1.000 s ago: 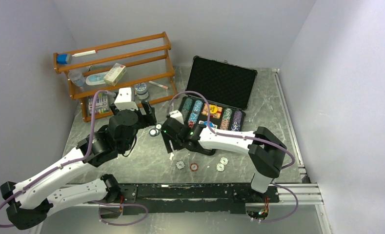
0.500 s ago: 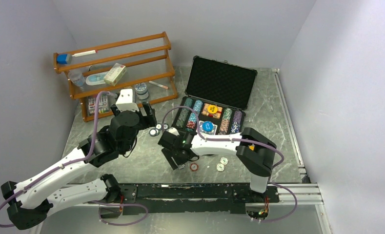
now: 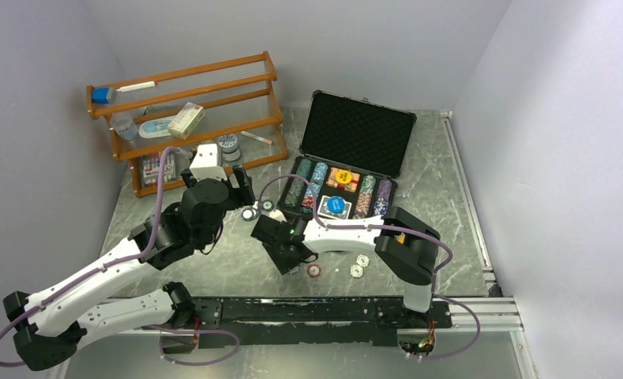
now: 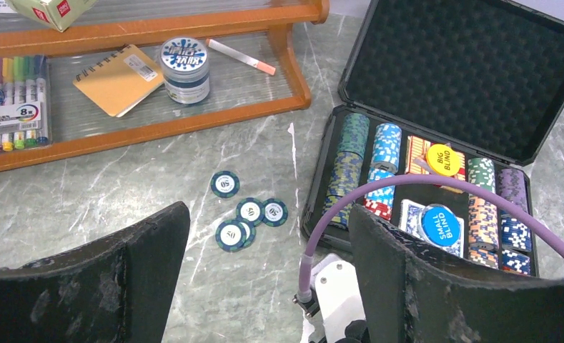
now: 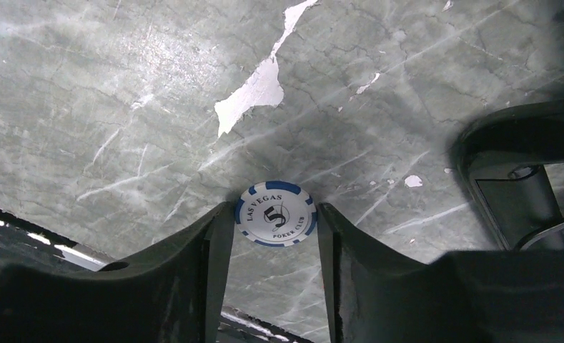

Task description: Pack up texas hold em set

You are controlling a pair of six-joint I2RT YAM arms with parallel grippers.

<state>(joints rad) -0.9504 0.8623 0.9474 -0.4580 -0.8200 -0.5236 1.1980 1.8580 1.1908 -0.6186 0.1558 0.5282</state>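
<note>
Right fingers (image 5: 193, 279) have swung from the case (image 3: 360, 133) down to the near surface (image 3: 237, 268).
They clamp a blue-and-white chip (image 5: 275, 223) lying flat there; left fingers (image 4: 150, 264) gape wide above green chips (image 4: 244, 216) just left of the open case.

The worktop (image 3: 237, 260) is lit evenly from above, with only soft shadows cast. The poker chip (image 5: 276, 213) is rendered sharp; the fingers (image 5: 157, 286) beside it are shown dark.
</note>
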